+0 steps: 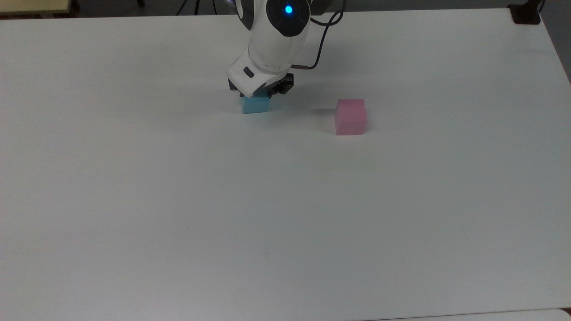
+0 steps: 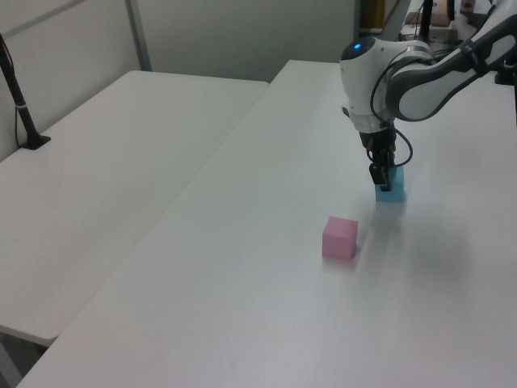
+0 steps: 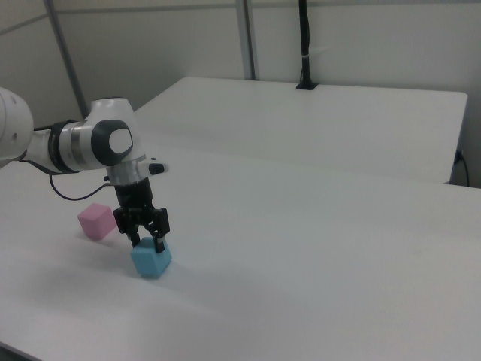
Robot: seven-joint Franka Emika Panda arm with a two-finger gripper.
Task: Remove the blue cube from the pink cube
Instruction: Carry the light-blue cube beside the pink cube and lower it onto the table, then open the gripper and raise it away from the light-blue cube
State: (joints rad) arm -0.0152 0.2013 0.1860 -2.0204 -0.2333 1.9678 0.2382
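One blue cube (image 3: 151,260) under end effector (image 3: 147,241), one pink cube (image 3: 96,221) apart

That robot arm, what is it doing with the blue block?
The robot's claw is opening around the blue cube and has it down on the white table. The pink cube sits alone on the table, off to the top view's right, with a clear gap between the two. So the blue cube is already off the pink one, and the claw is letting go now.
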